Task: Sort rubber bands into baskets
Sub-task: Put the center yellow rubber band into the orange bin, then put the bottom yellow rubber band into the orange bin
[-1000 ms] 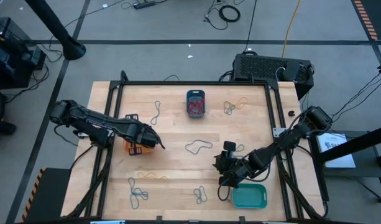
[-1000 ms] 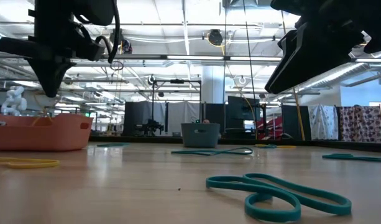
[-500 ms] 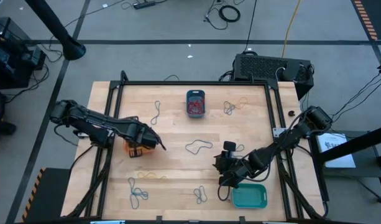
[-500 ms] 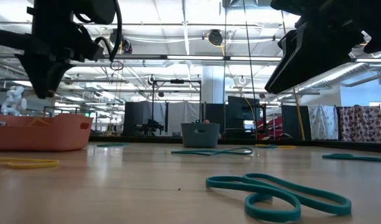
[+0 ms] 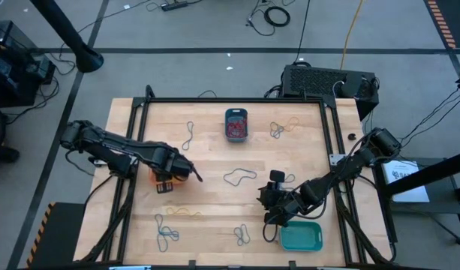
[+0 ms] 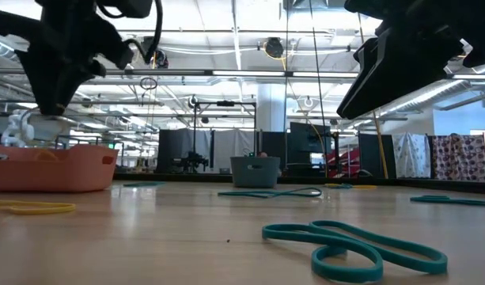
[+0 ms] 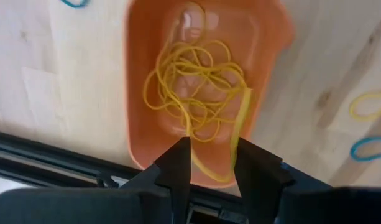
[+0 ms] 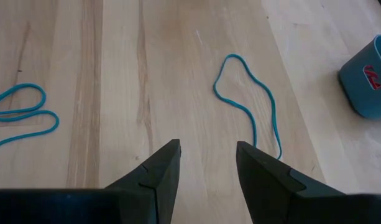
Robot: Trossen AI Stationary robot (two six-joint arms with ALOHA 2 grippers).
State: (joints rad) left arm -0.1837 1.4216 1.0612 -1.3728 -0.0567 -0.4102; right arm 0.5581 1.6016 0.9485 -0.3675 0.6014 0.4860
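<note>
Orange basket (image 5: 163, 180) half hidden under left gripper (image 7: 210, 163), both grippers' jaws apart

I am viewing the high camera looking straight down on the whole table (image 5: 214, 165) from far above, both arms and surrounding floor included. The low camera is sitting at tabletop height, facing level across the wood into the room, very close to the surface. The left wrist camera is looking closely down past its fingers (image 7: 181, 163) into the orange basket (image 7: 268, 46); the low view is sharing that basket (image 6: 52, 168). The right wrist camera is pointing across bare wood toward the blue basket (image 8: 370, 81), which the high view is also showing (image 5: 236, 124).
</note>
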